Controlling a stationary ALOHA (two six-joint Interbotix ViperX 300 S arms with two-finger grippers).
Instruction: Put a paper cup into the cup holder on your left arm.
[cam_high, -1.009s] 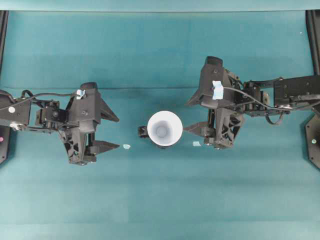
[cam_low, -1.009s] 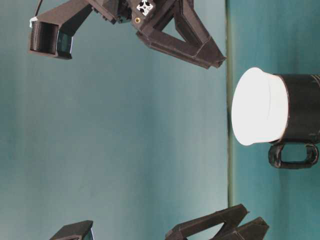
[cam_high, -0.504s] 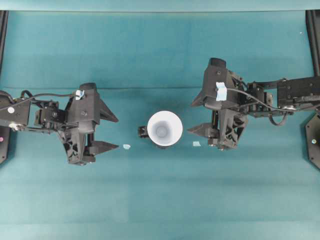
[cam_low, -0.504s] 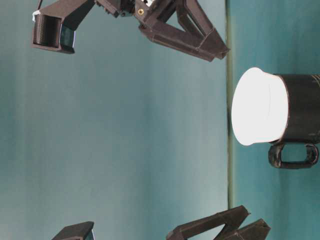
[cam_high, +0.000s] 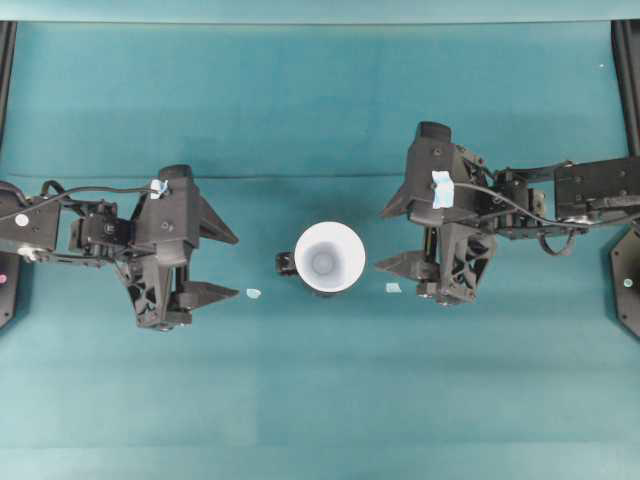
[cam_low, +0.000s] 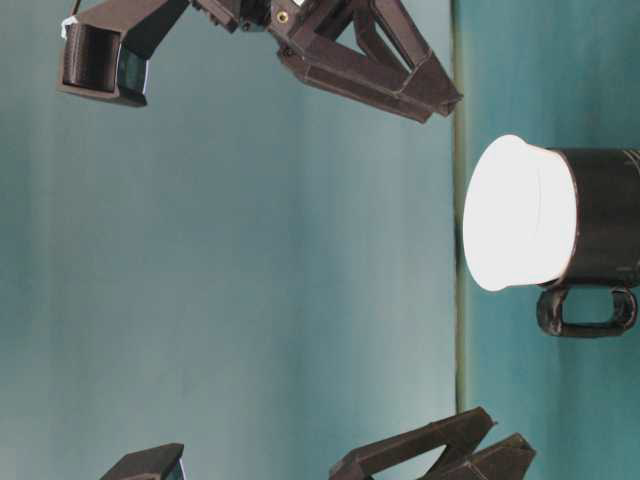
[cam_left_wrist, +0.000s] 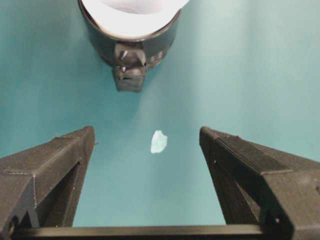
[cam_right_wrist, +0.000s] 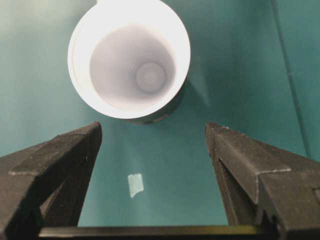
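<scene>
From overhead, I see the cup (cam_high: 329, 257) seated in the holder (cam_high: 288, 264) at the middle of the teal tabletop (cam_high: 320, 400), its white rim spreading wider than the black wall beneath it, so only the holder's small handle shows, pointing toward my left arm (cam_high: 60, 225). The table-level view, turned on its side, shows the cup's rim (cam_low: 515, 212) standing proud of the glossy holder (cam_low: 605, 215), with the looped handle off one side.

My left pincer (cam_high: 222, 267) hangs just short of the handle, its fingers spread wide and holding nothing. The left wrist camera looks out between both fingers (cam_left_wrist: 50, 170) at the holder (cam_left_wrist: 131, 47) with the cup (cam_left_wrist: 132, 12) inside it, and at a pale scrap of tape (cam_left_wrist: 159, 142) lying on the tabletop between the pincer and the handle.

My right pincer (cam_high: 394, 236) sits on the opposite side of the cup, also spread wide and empty, apart from the rim. Its wrist camera looks down into the cup (cam_right_wrist: 131, 57), to the small greyish base, with a sliver of the holder (cam_right_wrist: 162, 114) showing under the rim. A second scrap of tape (cam_right_wrist: 135, 184) shows on the tabletop between that pincer's fingers (cam_right_wrist: 55, 165). Neither pincer touches cup or holder.
</scene>
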